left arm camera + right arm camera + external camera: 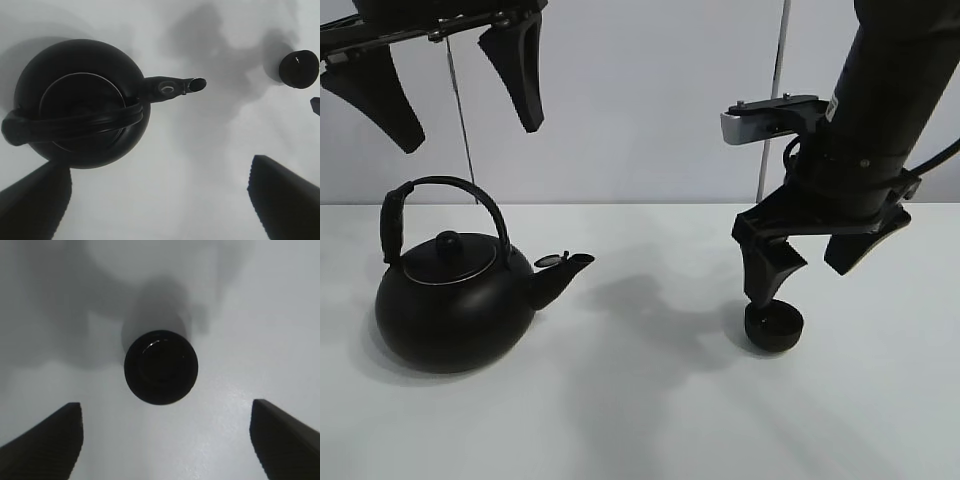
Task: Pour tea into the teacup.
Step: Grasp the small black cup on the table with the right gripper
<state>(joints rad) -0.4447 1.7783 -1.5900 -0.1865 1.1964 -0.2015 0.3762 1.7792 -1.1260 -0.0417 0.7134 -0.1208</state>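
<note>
teacup [773,327] upright on bench [650,410], right side, well apart from kettle [455,305] spout. right claw [802,280] closing at cup rim, about to grab it. left claw [470,130] released, hanging over kettle handle, seemingly lined up to grab before pour.

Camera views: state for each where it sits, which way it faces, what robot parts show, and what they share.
Exterior high: off the arms, up high, looking across the table to the wall; shows left pincer above the kettle, right pincer above the teacup.
Left wrist: on the left arm, facing down onto the kettle; its own fingers show.
Right wrist: on the right arm, facing down into the teacup, between its fingers.
Shared: the teacup appears in all three.
</note>
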